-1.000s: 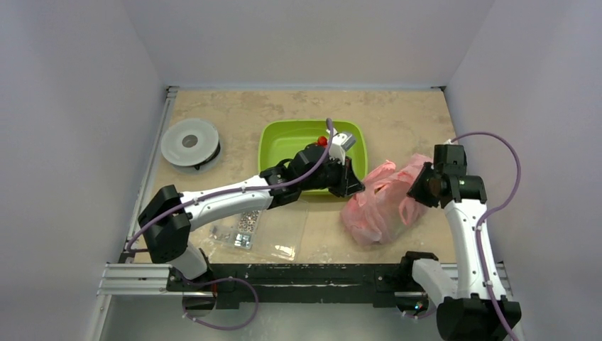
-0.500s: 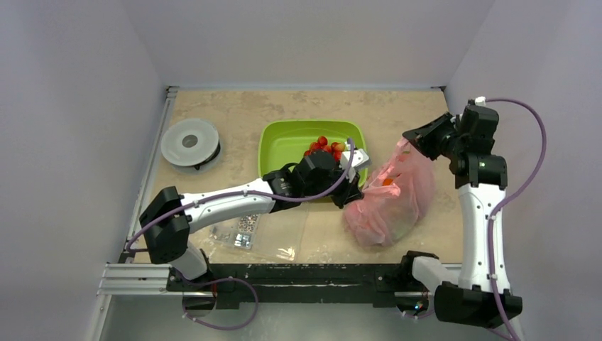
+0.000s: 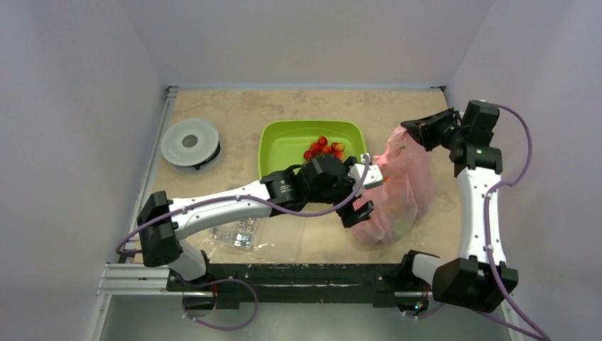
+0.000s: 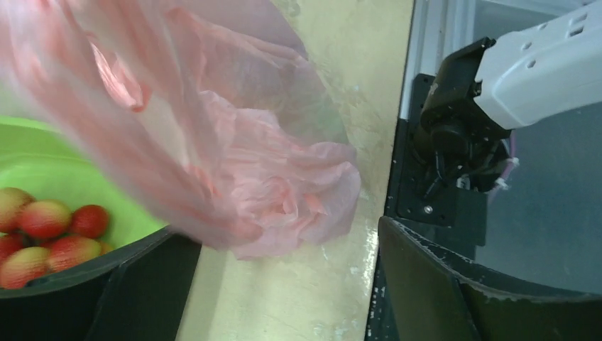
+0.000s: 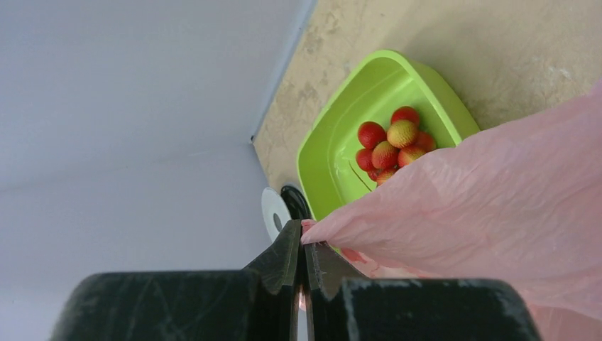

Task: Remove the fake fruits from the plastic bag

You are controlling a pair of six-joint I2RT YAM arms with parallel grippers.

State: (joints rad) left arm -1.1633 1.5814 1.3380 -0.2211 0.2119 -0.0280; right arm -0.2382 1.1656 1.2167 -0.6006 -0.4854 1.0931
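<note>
I see the fake fruits in the bag only as an orange fake fruit (image 3: 384,182), a dim patch showing through the film. I cannot make out the others. They sit inside the thin, crinkly, translucent pink plastic bag (image 3: 403,186), which stands drawn up tall at the right side of the beige table (image 3: 234,114), with its lower bulge down on the tabletop.

The bag's top edge is pinched in the right gripper (image 5: 304,245). Its two fingers are pressed together on the film, and the sheet spreads away from them in a taut fan.

The left gripper (image 4: 284,280) is at the bag's lower left side with its fingers spread wide. A crumpled fold of the bag hangs over the gap between them, and I cannot tell whether either finger touches it.

Just left of the bag is the lime-green plastic tray (image 3: 277,145), holding a cluster of small red fake fruits. Farther left lies a flat grey round spool (image 3: 189,143). Near the front edge, under the left arm, lies a clear flat compartment box of metal screws (image 3: 245,229).
</note>
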